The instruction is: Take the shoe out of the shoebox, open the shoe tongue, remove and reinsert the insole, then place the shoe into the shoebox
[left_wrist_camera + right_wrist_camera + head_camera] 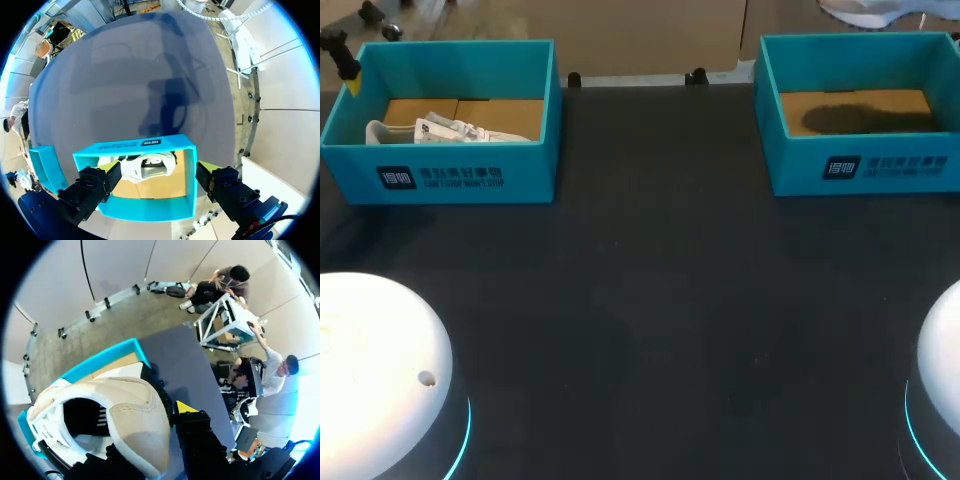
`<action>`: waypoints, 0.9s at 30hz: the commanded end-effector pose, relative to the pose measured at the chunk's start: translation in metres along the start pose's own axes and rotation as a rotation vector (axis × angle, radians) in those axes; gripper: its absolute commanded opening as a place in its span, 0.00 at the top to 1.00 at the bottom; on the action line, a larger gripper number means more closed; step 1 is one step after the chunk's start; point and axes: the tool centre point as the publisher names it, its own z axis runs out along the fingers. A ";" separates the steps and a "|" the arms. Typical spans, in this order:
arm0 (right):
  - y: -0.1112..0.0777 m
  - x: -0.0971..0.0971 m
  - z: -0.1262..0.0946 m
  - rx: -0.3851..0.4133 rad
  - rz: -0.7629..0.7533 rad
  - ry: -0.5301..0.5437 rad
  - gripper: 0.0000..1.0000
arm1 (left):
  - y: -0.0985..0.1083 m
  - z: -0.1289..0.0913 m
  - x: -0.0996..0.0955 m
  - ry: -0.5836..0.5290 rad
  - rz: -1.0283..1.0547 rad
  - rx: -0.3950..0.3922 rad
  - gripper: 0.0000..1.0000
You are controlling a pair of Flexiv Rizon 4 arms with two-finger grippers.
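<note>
Pale shoe [125,415] in grip of right fingers [186,407] above right shoebox [107,356]; left fingers [206,167] open over left shoebox [140,209].

In the head view, the front wall of the left teal cardboard shoebox [450,175] hides the lower part of the white lace-up shoe [445,130] inside. The beige-and-white sneaker [875,12] is cut off at that view's top edge. In the right wrist view it covers one finger of the right end effector [125,430] and much of the right teal shoebox [107,356].

Two teal shoeboxes [470,178] [880,170]; two white shoes [450,130] [135,415]; two white arm bases [370,370] [945,370].
</note>
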 end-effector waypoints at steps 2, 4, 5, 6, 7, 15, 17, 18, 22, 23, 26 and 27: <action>-0.063 -0.003 -0.030 -0.070 0.016 -0.002 1.00 | 0.000 0.000 0.000 0.002 0.001 0.000 0.00; -0.100 0.003 -0.032 -0.067 0.049 0.004 1.00 | 0.000 0.000 0.000 0.002 0.001 0.000 0.00; -0.109 0.004 -0.032 -0.066 0.063 0.028 1.00 | 0.000 0.000 0.000 0.002 0.001 0.000 0.00; -0.109 0.004 -0.032 -0.066 0.063 0.028 1.00 | 0.000 0.000 0.000 0.002 0.001 0.000 0.00; -0.109 0.004 -0.032 -0.066 0.063 0.028 1.00 | 0.000 0.000 0.000 0.002 0.001 0.000 0.00; -0.109 0.004 -0.032 -0.066 0.063 0.028 1.00 | 0.000 0.000 0.000 0.002 0.001 0.000 0.00; -0.109 0.004 -0.032 -0.066 0.063 0.028 1.00 | 0.000 0.000 0.000 0.002 0.001 0.000 0.00; -0.109 0.004 -0.032 -0.066 0.063 0.028 1.00 | 0.000 0.000 0.000 0.002 0.001 0.000 0.00; -0.109 0.004 -0.032 -0.066 0.063 0.028 1.00 | 0.000 0.000 0.000 0.002 0.001 0.000 0.00; -0.120 0.008 -0.034 -0.084 0.052 0.066 1.00 | 0.000 0.000 0.000 0.002 0.001 0.000 0.00; -0.159 0.023 -0.033 -0.097 0.025 0.057 1.00 | 0.000 0.000 0.000 0.002 0.001 0.000 0.00; -0.171 0.027 -0.032 -0.094 0.018 0.060 1.00 | 0.000 0.000 0.000 0.002 0.001 0.000 0.00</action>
